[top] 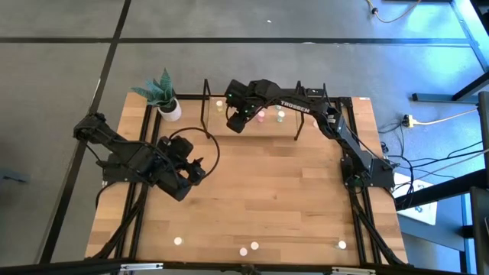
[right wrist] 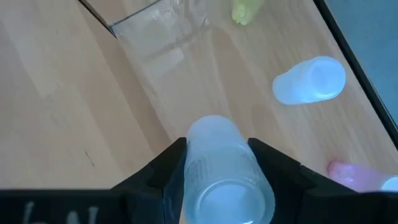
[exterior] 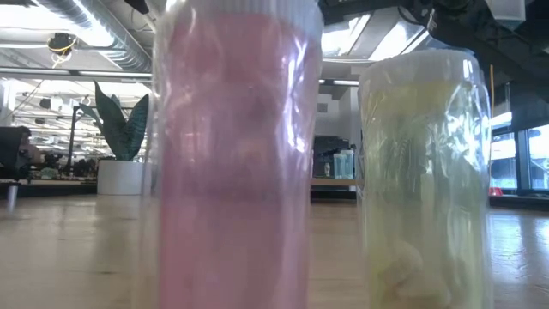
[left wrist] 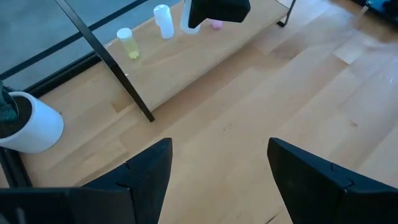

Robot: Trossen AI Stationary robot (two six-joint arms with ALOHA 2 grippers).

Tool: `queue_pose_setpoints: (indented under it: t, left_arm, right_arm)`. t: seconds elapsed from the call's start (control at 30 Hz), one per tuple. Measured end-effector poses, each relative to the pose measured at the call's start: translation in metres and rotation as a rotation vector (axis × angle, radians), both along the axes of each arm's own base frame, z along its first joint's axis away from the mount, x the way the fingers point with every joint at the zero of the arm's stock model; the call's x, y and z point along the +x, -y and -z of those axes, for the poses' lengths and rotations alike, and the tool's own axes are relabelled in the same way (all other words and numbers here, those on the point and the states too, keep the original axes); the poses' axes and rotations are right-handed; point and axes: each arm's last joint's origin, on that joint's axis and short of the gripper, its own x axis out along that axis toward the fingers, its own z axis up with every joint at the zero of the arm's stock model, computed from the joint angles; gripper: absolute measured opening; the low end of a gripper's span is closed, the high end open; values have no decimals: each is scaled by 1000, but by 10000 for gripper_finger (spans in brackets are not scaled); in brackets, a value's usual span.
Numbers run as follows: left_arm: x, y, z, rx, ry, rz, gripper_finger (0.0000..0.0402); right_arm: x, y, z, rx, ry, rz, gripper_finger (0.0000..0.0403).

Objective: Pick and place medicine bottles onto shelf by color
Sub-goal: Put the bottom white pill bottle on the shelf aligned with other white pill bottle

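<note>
The shelf (top: 306, 124) stands at the table's far edge, a light board between black end frames. On its board stand a yellow bottle (left wrist: 127, 42), a white bottle (right wrist: 309, 81) and a pink bottle (right wrist: 354, 175); a greenish one (top: 281, 114) is there too. My right gripper (top: 235, 121) hangs over the board's left part, shut on another white bottle (right wrist: 221, 180). My left gripper (top: 197, 169) waits open over the table's left middle, with nothing between its fingers (left wrist: 149, 168). Several more bottles, among them a pink bottle (top: 244, 250), stand along the near edge. My right gripper pinches the white bottle's round sides (right wrist: 193, 165) between its two fingers (right wrist: 273, 165). The fingers come slanting down from above. The bottle stands roughly upright along the fingers, its lower end (left wrist: 188, 26) close over the shelf board; whether it touches the board I cannot tell.
A white plant pot (top: 170, 111) with a green plant stands at the far left beside the shelf. In the low view a pink bottle (exterior: 236, 154) and a yellowish one (exterior: 425, 172) stand right before the camera. Bare wood (top: 283, 191) lies in the table's middle.
</note>
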Motion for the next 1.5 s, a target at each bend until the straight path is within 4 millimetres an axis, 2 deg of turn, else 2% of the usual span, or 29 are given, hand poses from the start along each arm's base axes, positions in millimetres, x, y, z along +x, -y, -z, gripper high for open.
queue_pose_setpoints:
  t: [0.17,0.37,0.67,1.2,1.5]
  left_arm:
    - [0,0,0,0,0,0,257]
    - [0,0,0,0,0,0,257]
    - [0,0,0,0,0,0,257]
    - [0,0,0,-2,1,0,257]
    - [0,0,0,-1,1,0,257]
  right_arm:
    - [0,-1,0,19,-2,39,158]
    - [0,-2,0,-4,-7,5,158]
    - [7,1,19,-30,-47,-35,158]
    - [14,22,52,-67,-102,-99,158]
    - [16,23,57,-68,-111,-106,158]
